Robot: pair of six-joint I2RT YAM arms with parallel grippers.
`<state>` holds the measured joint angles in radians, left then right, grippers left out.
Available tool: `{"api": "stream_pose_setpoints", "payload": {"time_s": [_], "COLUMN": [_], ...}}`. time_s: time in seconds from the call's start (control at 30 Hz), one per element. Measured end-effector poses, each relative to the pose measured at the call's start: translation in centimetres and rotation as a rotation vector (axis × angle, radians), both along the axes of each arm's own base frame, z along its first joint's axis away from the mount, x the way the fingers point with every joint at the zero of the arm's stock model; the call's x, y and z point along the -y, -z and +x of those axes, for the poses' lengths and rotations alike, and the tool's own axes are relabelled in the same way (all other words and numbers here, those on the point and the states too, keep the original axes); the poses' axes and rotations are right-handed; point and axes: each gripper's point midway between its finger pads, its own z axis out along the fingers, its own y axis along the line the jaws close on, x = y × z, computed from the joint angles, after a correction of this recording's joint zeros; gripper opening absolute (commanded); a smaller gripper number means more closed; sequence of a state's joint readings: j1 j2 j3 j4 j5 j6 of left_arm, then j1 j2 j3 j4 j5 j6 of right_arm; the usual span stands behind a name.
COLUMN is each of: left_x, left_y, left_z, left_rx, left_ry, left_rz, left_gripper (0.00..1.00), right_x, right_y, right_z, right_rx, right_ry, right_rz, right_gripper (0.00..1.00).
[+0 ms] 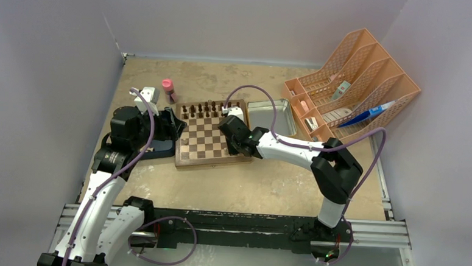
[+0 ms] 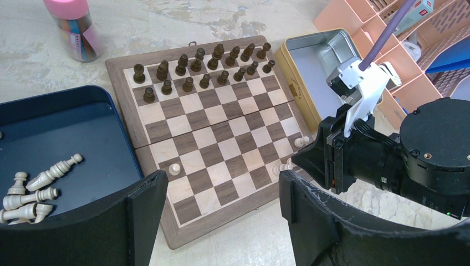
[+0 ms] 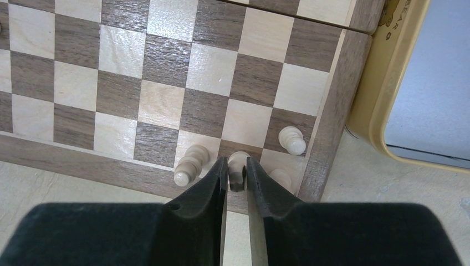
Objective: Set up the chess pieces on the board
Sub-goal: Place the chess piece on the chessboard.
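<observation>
Pinching pale piece [image 3: 239,159], right gripper [image 3: 236,164] nearly closed.

The board [image 2: 213,152] is lying open mid-field; dark pieces [image 2: 205,64] are crowding its far rows; pale neighbours [image 3: 188,166] are seemingly hemming the gripped pale piece [image 3: 238,158].

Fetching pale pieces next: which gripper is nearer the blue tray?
Left. The left gripper hangs open beside the blue tray; the right gripper is across the board, near the tin, around a pale piece.
</observation>
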<state>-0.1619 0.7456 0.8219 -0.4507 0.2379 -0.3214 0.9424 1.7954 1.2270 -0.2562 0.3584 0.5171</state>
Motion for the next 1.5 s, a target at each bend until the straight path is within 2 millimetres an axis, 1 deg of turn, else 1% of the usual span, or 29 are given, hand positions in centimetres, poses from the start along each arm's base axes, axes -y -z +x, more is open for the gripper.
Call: {"api": "stream_pose_setpoints", "payload": {"time_s": [0.5, 0.6, 0.77, 0.87, 0.9, 1.0, 1.07, 1.13, 1.23, 1.37, 1.43, 1.5], "left_x": [0.0, -0.1, -0.3, -0.4, -0.5, -0.7, -0.7, -0.6, -0.4, 0.1, 0.2, 0.2], "left_y": [0.1, 0.3, 1.5, 3.0, 4.0, 7.1, 8.9, 10.7, 12.7, 14.1, 14.5, 14.8], "left_z": [0.0, 0.2, 0.8, 1.3, 1.4, 1.8, 2.0, 2.1, 2.0, 2.6, 3.0, 3.7], "left_rx": [-0.001, -0.009, -0.057, -0.120, -0.163, -0.299, -0.383, -0.457, -0.549, -0.626, -0.649, -0.670], "left_ry": [-0.003, -0.006, -0.027, -0.049, -0.060, -0.083, -0.090, -0.092, -0.078, -0.057, -0.053, -0.049], "left_rz": [0.002, 0.004, 0.011, 0.015, 0.020, 0.043, 0.055, 0.066, 0.078, 0.084, 0.090, 0.101], "left_gripper": [0.72, 0.69, 0.65, 0.63, 0.62, 0.55, 0.54, 0.54, 0.51, 0.46, 0.43, 0.39], "right_x": [-0.1, -0.1, -0.3, -0.4, -0.5, -0.4, -0.2, -0.1, -0.1, 0.6, 0.9, 1.2], "right_y": [0.4, 0.4, -0.3, -1.1, -1.4, -2.9, -4.2, -6.2, -10.0, -15.1, -16.7, -17.8], "right_z": [-0.1, -0.2, -0.2, 0.0, 0.0, 0.0, 0.0, 0.1, 0.1, -0.7, -0.9, -1.1], "right_rx": [-0.013, -0.015, -0.018, -0.010, -0.007, 0.010, 0.031, 0.065, 0.135, 0.238, 0.276, 0.303], "right_ry": [-0.006, -0.006, -0.004, -0.002, -0.002, -0.002, 0.001, 0.004, 0.000, -0.017, -0.023, -0.027], "right_rz": [-0.003, -0.007, -0.005, 0.005, 0.010, 0.032, 0.051, 0.086, 0.177, 0.322, 0.368, 0.399], "right_gripper": [0.24, 0.28, 0.33, 0.34, 0.35, 0.35, 0.35, 0.35, 0.35, 0.35, 0.35, 0.34]}}
